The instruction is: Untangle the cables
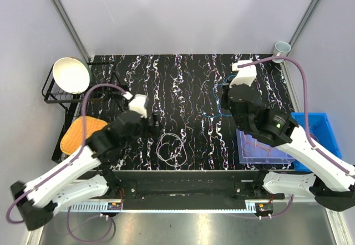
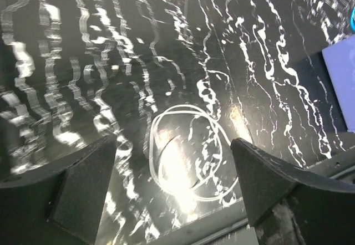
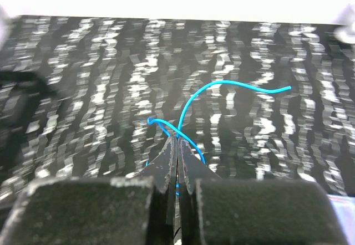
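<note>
Right wrist | right tool point(image 3: 177, 145) pinching blue cable point(image 3: 227, 81) | left tool point(image 2: 173, 141) spread over pale cable coil point(image 2: 183, 108)

Setting: this is looking like a robotics lab test cell, not a home. Plain pale panels point(image 1: 183, 12) are closing in the bench on the far, left and right sides, with bare metal struts point(image 1: 65, 15) running up the corners. The left arm point(image 1: 72, 167) and right arm point(image 1: 310, 151) are sitting bolted to a mounting rail point(image 1: 183, 187) along the near edge of a black marbled table point(image 1: 188, 78). Kitchen items are sitting around the edges: a wire dish rack point(image 1: 52, 95) holding a white bowl point(image 1: 71, 74) at far left, a cup point(image 1: 282, 47) at the far right corner, a blue bin point(image 1: 321, 126) at right.
</note>
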